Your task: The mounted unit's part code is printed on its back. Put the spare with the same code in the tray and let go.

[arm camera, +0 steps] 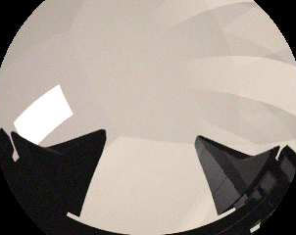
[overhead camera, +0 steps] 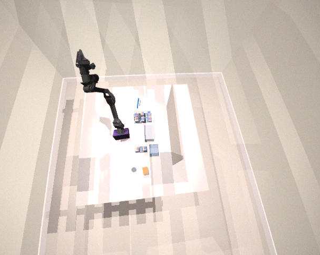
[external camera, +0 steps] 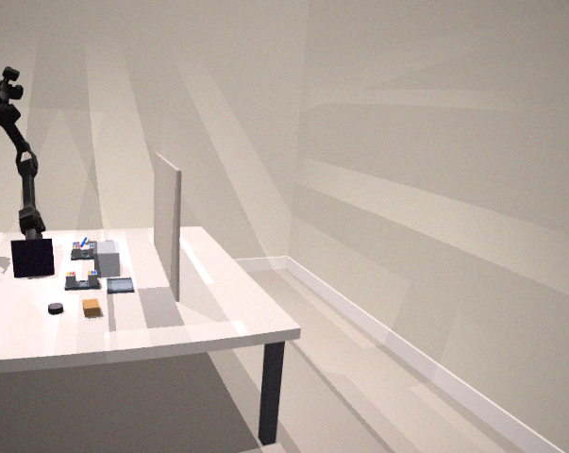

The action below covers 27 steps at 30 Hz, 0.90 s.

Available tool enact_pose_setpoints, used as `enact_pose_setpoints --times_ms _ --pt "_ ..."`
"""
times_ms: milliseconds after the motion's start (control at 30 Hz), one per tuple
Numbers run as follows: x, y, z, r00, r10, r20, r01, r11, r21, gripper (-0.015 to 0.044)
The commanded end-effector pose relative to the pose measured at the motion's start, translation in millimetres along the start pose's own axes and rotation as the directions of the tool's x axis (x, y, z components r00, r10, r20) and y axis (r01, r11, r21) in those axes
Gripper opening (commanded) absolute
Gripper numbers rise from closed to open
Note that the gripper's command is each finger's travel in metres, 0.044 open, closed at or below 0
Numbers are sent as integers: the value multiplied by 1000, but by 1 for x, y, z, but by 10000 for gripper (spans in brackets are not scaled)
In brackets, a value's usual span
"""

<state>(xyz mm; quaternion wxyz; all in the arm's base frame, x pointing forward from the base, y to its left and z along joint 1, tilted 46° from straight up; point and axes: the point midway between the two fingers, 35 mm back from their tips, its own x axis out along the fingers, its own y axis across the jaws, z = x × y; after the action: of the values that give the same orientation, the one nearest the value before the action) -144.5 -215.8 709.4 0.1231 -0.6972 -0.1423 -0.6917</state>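
My gripper [overhead camera: 79, 54] [arm camera: 152, 138] is open and empty, raised high and far from the table objects. Several small grey units with coloured stripes on top stand in a rear group [overhead camera: 142, 118] [external camera: 76, 250]. Two similar units, a left one [overhead camera: 137, 149] [external camera: 70, 279] and a right one [overhead camera: 145, 149] [external camera: 92, 278], stand on a dark base nearer the front. A shallow blue-grey tray [overhead camera: 154, 150] [external camera: 120, 285] lies beside them and looks empty. Which unit is the mounted one cannot be told. No part code is readable, and the units' backs are not legible.
A grey box [overhead camera: 149, 132] [external camera: 108, 259] stands behind the tray. A tall panel [overhead camera: 174, 123] [external camera: 166, 224] rises to the right. An orange block [overhead camera: 145, 170] [external camera: 91, 308] and a dark disc [overhead camera: 133, 169] [external camera: 55, 308] lie in front. A blue stick [overhead camera: 138, 102] lies at the back. The arm stands on a purple block [overhead camera: 121, 135].
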Motion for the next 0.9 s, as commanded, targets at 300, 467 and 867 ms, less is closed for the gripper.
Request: enact_pose_setpoints --times_ms 300,467,867 --pt "-3 13 -4 999 29 -26 -28 999 23 440" --pt "-14 59 -14 985 140 -103 -128 985 112 440" --pt "-77 205 -25 814 523 -254 -406 824 394 440"
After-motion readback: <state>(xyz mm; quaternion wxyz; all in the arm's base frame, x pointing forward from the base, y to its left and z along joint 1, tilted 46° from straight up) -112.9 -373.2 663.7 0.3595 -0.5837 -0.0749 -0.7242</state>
